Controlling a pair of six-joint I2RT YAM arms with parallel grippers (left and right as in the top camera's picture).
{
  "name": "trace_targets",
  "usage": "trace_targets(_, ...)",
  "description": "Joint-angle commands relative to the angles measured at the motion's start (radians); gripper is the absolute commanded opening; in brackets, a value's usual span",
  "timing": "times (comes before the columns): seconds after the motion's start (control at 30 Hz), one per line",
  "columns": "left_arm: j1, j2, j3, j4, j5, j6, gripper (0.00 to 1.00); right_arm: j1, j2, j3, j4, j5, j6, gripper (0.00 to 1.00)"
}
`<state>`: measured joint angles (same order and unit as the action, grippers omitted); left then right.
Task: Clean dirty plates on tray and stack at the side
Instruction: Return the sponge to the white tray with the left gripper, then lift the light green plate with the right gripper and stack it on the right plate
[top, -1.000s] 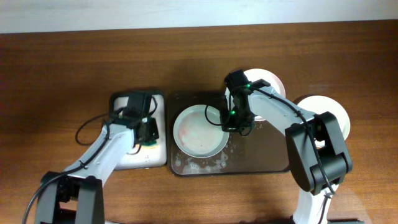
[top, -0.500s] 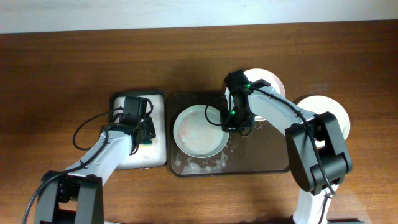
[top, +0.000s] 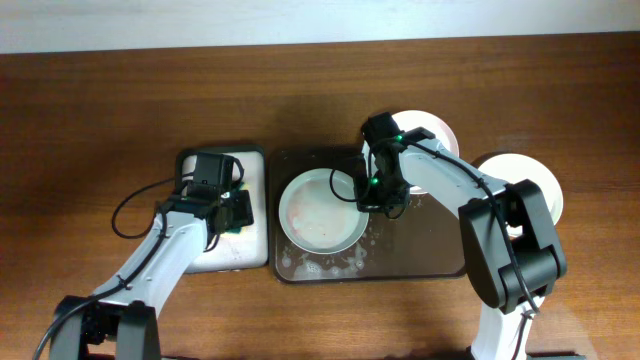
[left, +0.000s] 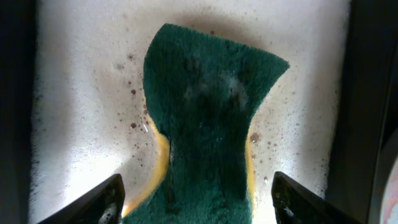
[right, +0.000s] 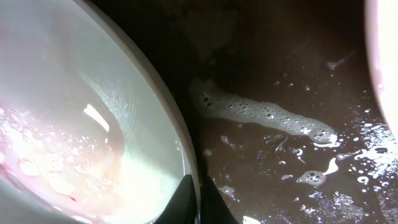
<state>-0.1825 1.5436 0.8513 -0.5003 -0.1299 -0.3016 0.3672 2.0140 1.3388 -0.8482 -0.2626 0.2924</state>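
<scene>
The tray (top: 430, 250) sits mid-table, its long axis running toward the left and right edges, with foam across its floor. On its left half lies a round plate (top: 315, 215) smeared pink-red. The right gripper (right: 196, 202) is clamped on the plate's right rim. A second plate (top: 437, 128) and a third plate (top: 538, 178), toward the right edge, are partly hidden by the arm. The left gripper (left: 196, 202) hangs with its jaws apart, astride a green sponge (left: 205, 106) in the small tray (top: 255, 160).

In the middle of the overhead frame the tray (top: 420, 250) lies on the table (top: 100, 80), with a plate (top: 320, 210) in its left half. A smaller tray (top: 245, 252) just left of it holds a sponge (left: 205, 124). A second plate (top: 440, 130) lies at the tray's upper right corner, and a third plate (top: 545, 185) lies farther right.
</scene>
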Motion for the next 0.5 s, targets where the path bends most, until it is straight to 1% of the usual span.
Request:
trace_targets(0.0, 0.002, -0.003, -0.038, 0.022, 0.011, 0.011, 0.71, -0.001, -0.003, -0.015, -0.008, 0.035, 0.004, 0.04)
trace_targets(0.03, 0.002, -0.001, -0.047, 0.022, 0.011, 0.011, 0.7, -0.001, -0.003, -0.015, -0.008, 0.035, 0.004, 0.04)
trace_targets(0.1, 0.002, 0.001, -0.063, 0.021, 0.011, 0.011, 0.64, -0.001, -0.003, -0.015, -0.008, 0.035, 0.004, 0.04)
trace_targets(0.17, 0.002, 0.001, -0.066, 0.01, 0.037, 0.011, 0.5, -0.001, -0.003, -0.015, -0.008, 0.035, 0.004, 0.04)
trace_targets(0.2, 0.002, 0.001, -0.066, 0.005, 0.059, 0.011, 0.35, -0.001, -0.003, -0.015, -0.009, 0.035, 0.004, 0.04)
trace_targets(0.27, 0.002, 0.001, -0.066, -0.007, 0.063, 0.011, 0.14, -0.001, -0.003, -0.015, -0.009, 0.035, 0.004, 0.04)
trace_targets(0.3, 0.002, 0.001, -0.066, -0.017, 0.063, 0.011, 0.01, -0.001, -0.003, -0.015, -0.011, 0.035, 0.004, 0.04)
trace_targets(0.33, 0.003, 0.001, -0.066, -0.027, 0.063, 0.011, 0.0, -0.001, -0.003, -0.015, -0.012, 0.035, 0.004, 0.04)
trace_targets(0.47, 0.003, -0.037, -0.063, -0.05, 0.055, 0.011, 0.0, -0.001, -0.01, -0.011, -0.028, 0.04, 0.0, 0.04)
